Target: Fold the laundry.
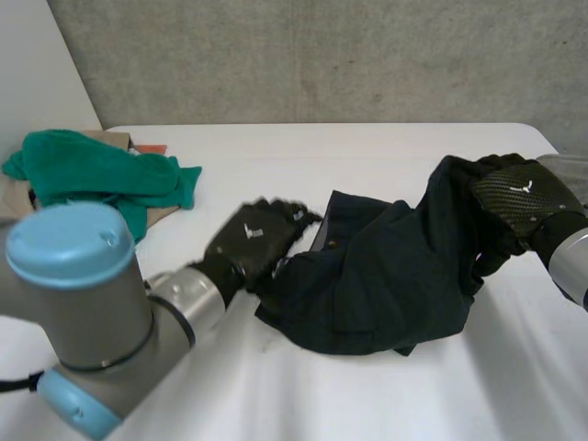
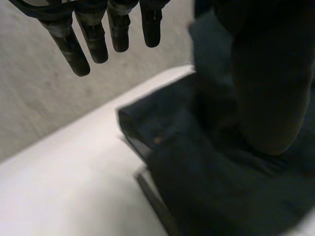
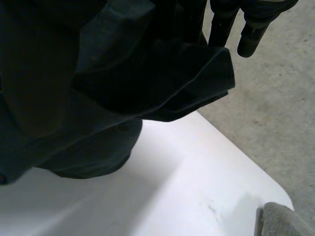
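A dark navy garment (image 1: 386, 276) lies crumpled on the white table (image 1: 322, 156), right of the middle. My left hand (image 1: 253, 237) is at the garment's left edge, back upward. In the left wrist view its fingers (image 2: 98, 42) hang straight and apart with nothing between them, just off the garment (image 2: 221, 187). My right hand (image 1: 524, 197) is at the garment's right end, which is lifted off the table. There the cloth (image 3: 123, 88) hangs over the hand's straight fingers (image 3: 253, 37) in a loose fold.
A heap of green cloth (image 1: 101, 170) lies on brown cloth at the back left. A grey cloth (image 1: 570, 170) sits at the table's right edge, also seen as a grey cloth (image 3: 283, 221) near the table's corner. A concrete wall stands behind.
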